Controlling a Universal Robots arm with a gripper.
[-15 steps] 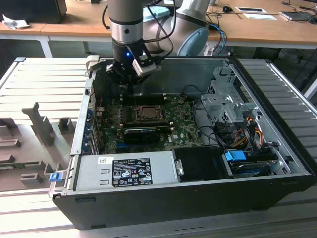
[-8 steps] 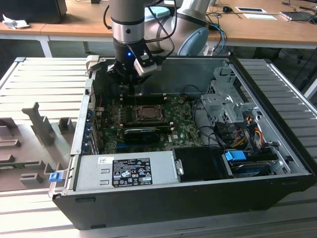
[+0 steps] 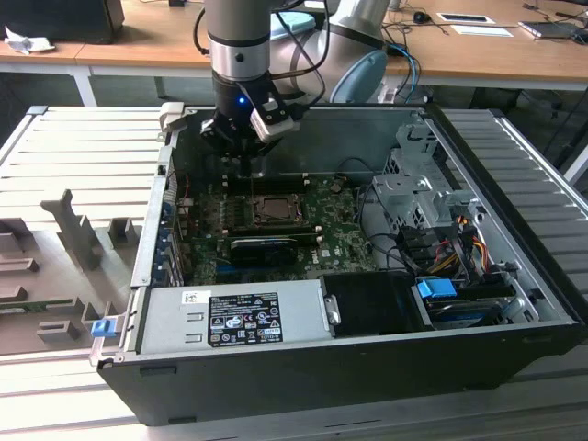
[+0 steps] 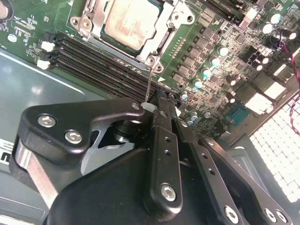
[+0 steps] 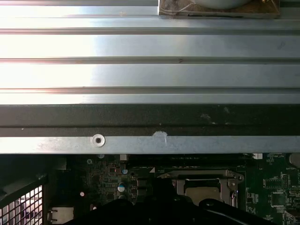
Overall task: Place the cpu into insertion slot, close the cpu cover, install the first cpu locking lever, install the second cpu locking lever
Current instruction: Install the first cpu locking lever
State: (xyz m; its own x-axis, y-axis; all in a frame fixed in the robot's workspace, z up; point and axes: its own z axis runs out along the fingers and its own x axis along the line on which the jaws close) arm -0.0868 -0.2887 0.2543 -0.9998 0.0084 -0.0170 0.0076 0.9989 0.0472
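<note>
I see the hand [image 4: 157, 108] pinched on a thin stiff wire lever [image 4: 148, 89] beside the seated beige-silver square cpu [image 4: 132, 22]; I judge it springy, grip near tip

A: Exterior view – even daylight-ish, soft overall. Inside of the computer case [image 3: 276, 230] sits darker than the pale ribbed table [image 3: 83, 147] around it.

B: Glare?

A: Yes, first wrist view: ribbed metal panel [image 5: 150, 47] above the green board [image 5: 272, 187] is blown near white. Board below it dim, murky.

B: Second wrist view?

A: Brighter, w/ sheen on the cpu [image 4: 131, 23]. The pincer [image 4: 157, 110] nearest the lens is black, soft-focus; board beside the cpu sharper. White grille [image 4: 276, 154] washed out.
</note>
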